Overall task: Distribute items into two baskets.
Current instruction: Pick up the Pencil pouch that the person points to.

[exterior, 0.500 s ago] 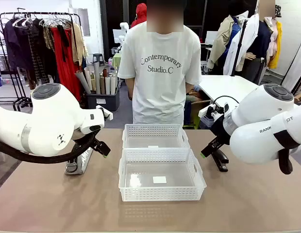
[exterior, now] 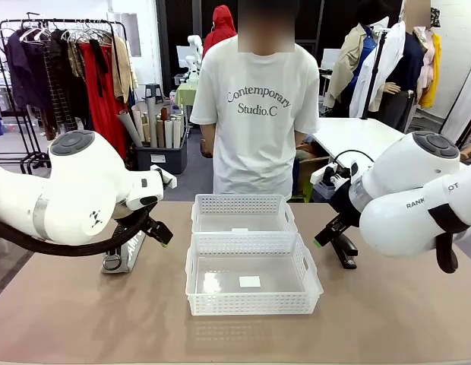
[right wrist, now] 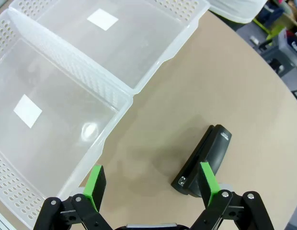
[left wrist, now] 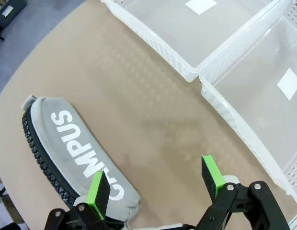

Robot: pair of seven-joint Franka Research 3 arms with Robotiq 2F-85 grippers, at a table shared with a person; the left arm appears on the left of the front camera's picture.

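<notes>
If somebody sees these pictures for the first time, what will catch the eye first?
The near basket and the far basket, both white and empty, stand one behind the other at mid-table. The left hand hangs open over one end of the grey CAMPUS pouch, and the right hand hangs open over one end of the black stapler.

Front camera across table [exterior: 83, 323]; wrist cameras close above shared baskets [exterior: 251, 303].

We read "Contemporary Studio.C" on the person's T-shirt [exterior: 254, 144]. We read white "CAMPUS" on the pouch [left wrist: 74, 143], and partial "RANK" on the right arm [exterior: 406, 217].
</notes>
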